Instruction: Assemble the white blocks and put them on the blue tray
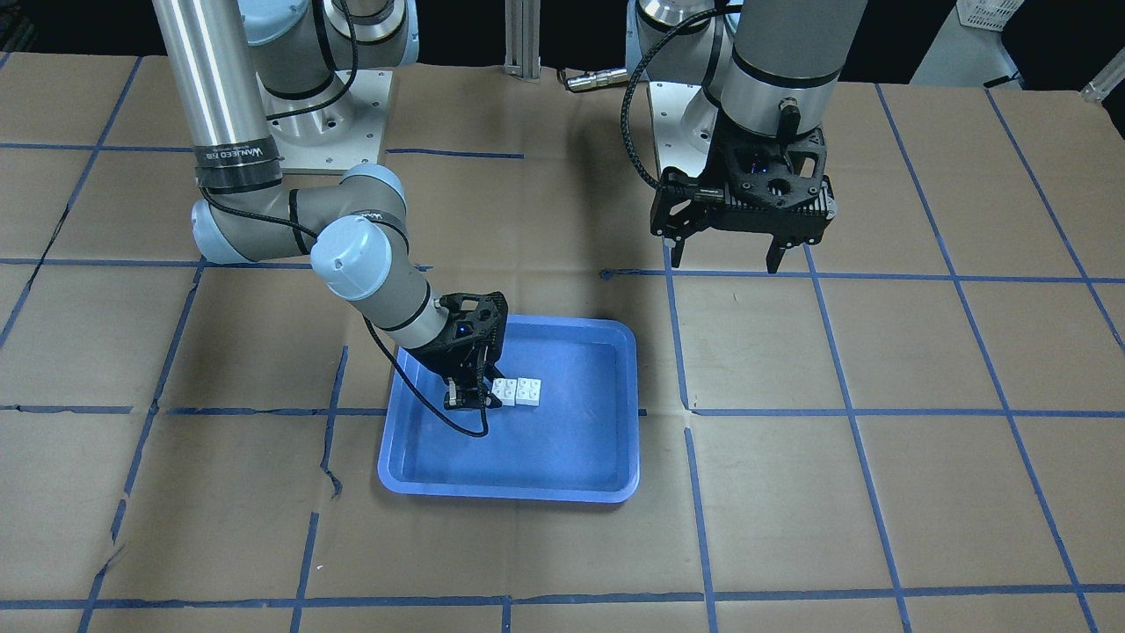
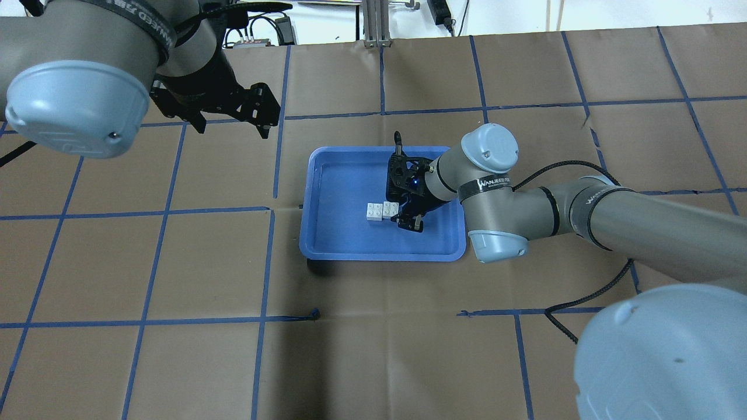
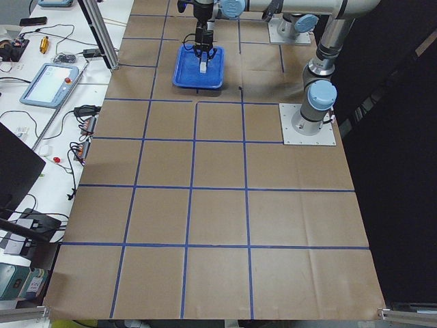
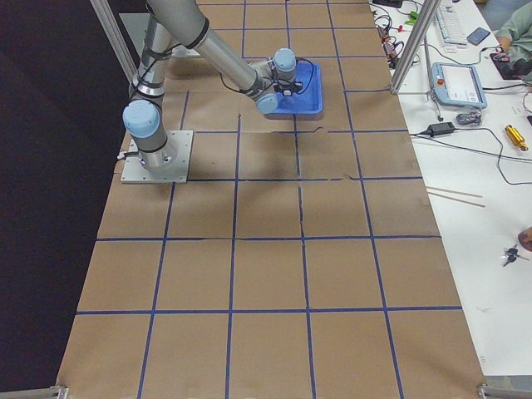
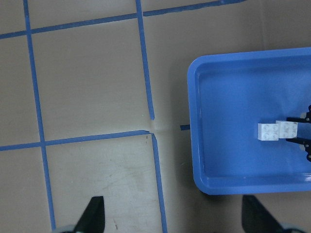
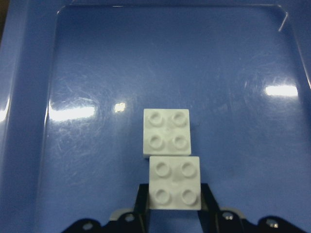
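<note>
While the right gripper (image 1: 475,400) pinches the nearer of the two touching white blocks (image 1: 517,391) on the floor of the blue tray (image 1: 562,457), well in from every edge of the table, the left gripper (image 1: 728,257) hangs nearer the robot's edge, jaws apart. We judge the blocks light, rigid and slick-walled, best held across opposite flat sides, clear of the studs.

Pretty obviously a robotics lab where I work. The big brown-paper-covered tabletop (image 3: 218,212) is marked out in a grid of blue tape lines (image 1: 879,278), and my square silver metal base plate (image 3: 292,133) is bolted onto it. Right alongside there's a long white bench (image 4: 499,216) with a grey touchscreen teach pendant (image 4: 455,85), loose black cables (image 4: 490,148) and a slanted aluminium frame post (image 4: 413,46).
</note>
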Motion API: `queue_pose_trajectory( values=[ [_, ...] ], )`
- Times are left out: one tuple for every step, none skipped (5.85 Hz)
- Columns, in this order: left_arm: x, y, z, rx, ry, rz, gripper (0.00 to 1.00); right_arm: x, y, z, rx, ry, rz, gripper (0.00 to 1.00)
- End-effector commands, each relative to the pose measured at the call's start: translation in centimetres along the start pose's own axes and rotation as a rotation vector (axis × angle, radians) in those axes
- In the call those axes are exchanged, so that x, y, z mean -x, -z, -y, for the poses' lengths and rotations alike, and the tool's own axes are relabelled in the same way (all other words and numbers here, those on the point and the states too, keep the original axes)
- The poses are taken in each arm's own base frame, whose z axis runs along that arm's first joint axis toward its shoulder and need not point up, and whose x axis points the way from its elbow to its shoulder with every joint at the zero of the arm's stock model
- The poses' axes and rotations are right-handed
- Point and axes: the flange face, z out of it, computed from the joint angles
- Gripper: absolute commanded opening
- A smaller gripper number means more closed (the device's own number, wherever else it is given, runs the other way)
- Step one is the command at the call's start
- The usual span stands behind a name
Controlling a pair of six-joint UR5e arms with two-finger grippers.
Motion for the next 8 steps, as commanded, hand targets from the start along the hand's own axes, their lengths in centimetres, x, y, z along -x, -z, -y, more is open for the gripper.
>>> queue_pose_trajectory(
  values=[
    [0.0,0.1,0.0,-0.002,0.001,-0.003,0.99,0.1,-0.1,0.1,-0.006,-0.003,0.005,0.56],
    [0.0,0.1,0.0,-0.002,0.0,-0.001,0.99,0.1,0.0,0.3,-0.038,-0.005,0.013,0.66],
    [-0.1,0.1,0.2,-0.011,0.0,-0.006,0.99,0.2,0.0,0.4,-0.04,-0.018,0.014,0.7],
    [-0.1,0.1,0.3,-0.013,0.001,-0.006,0.99,0.1,0.0,0.4,-0.04,-0.021,0.013,0.88],
    [-0.1,0.2,0.3,-0.015,-0.001,-0.004,0.99,0.0,0.2,0.5,-0.038,-0.02,0.009,1.0],
    [-0.1,0.2,0.2,-0.013,-0.001,-0.004,0.99,-0.3,0.6,0.7,-0.033,-0.021,-0.002,1.0],
    [-0.1,0.1,0.2,-0.012,-0.001,-0.004,0.99,-1.1,1.0,1.1,-0.03,-0.017,-0.015,1.0],
    [-0.1,0.2,0.3,-0.016,-0.001,-0.006,0.99,-1.5,1.5,1.0,-0.016,-0.027,-0.027,1.0]
  ],
)
